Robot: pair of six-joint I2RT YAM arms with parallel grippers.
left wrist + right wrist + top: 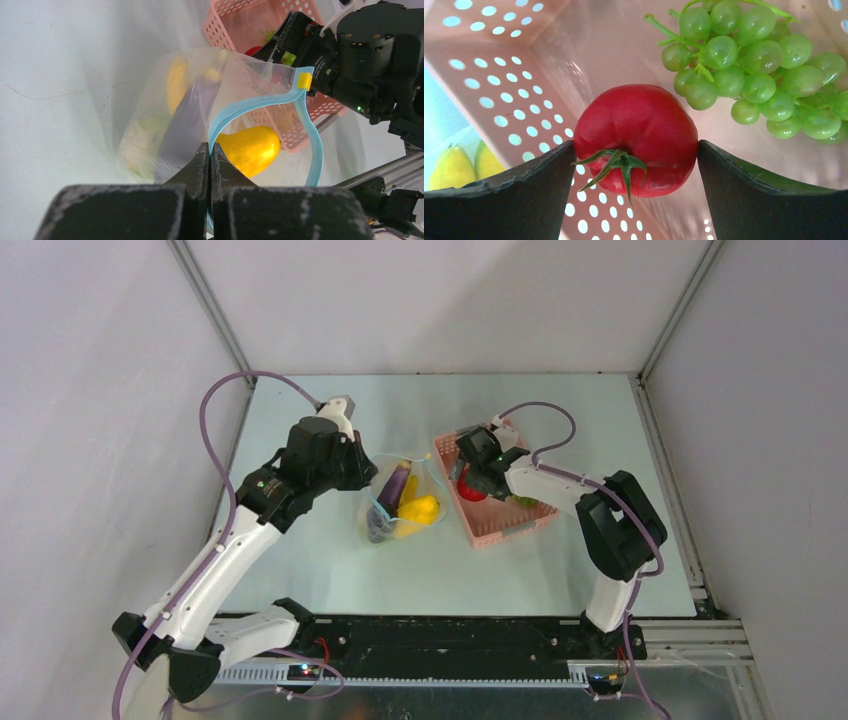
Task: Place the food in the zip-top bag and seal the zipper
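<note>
The clear zip-top bag (pixel 385 525) lies left of the pink basket, its mouth held open. My left gripper (pixel 210 146) is shut on the light blue zipper (pixel 260 102) at the mouth edge (pixel 372 480). Inside the bag are a yellow piece (pixel 250 149), a dark purple piece (pixel 185 125), a banana (pixel 176 82) and a pale green cabbage (pixel 142 135). My right gripper (pixel 635 145) is down in the basket, with its fingers touching both sides of the red fruit (pixel 636 137). Green grapes (pixel 749 65) lie beside it.
The pink perforated basket (pixel 495 525) stands right of the bag, with the right arm reaching into it. A yellow slider (pixel 303 80) sits on the zipper. Grey walls close in the table on three sides.
</note>
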